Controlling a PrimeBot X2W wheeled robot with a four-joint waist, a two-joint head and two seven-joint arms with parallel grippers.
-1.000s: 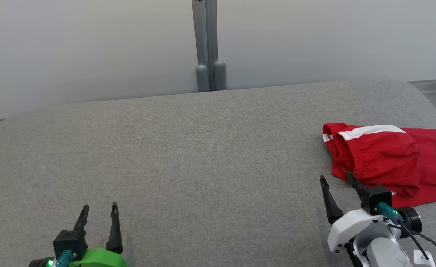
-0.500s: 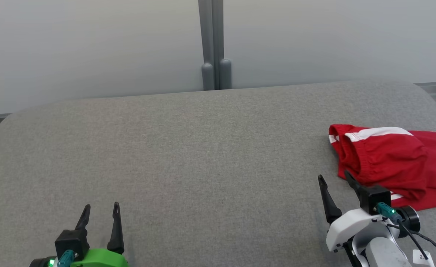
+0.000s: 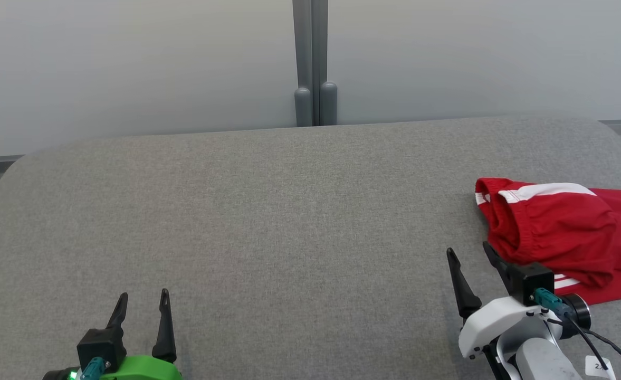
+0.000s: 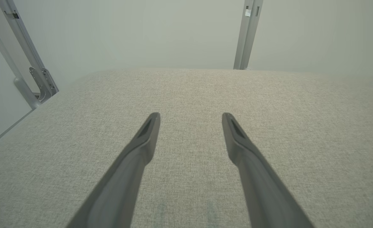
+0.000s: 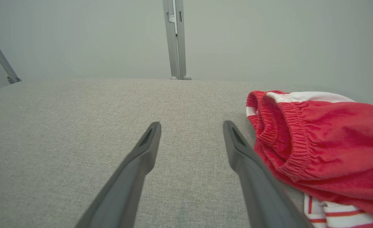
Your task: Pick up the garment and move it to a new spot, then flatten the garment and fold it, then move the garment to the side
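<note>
At the near edge of the grey padded table (image 3: 289, 211), on its left part, the left gripper (image 3: 144, 293) points toward the far edge. It has a green housing behind the two dark fingers. The jaws stand wide apart with nothing between them; in the left wrist view there is bare grey fabric under and between the fingers.

Also at the near edge of the table, but on its right part, is the right gripper (image 3: 468, 247), on a white wrist with a black cable. Its fingers point toward the far edge and lean a little to the left. These jaws are spread wide too and hold nothing. In the right wrist view the right finger (image 5: 253, 171) runs just beside the near left border of the garment; I cannot tell if it touches the cloth.

The garment (image 3: 553, 227) lies at the right end of the table, about halfway between the near edge and the far edge. It is red with white stripes, and it lies in a loose fold. Its gathered elastic band opens toward the middle of the table, and one flat red part reaches to the right end.

The middle and the left part of the table show plain grey fabric. Behind the far edge of the table stands a grey post (image 3: 315, 63) before a pale wall (image 3: 131, 68).
</note>
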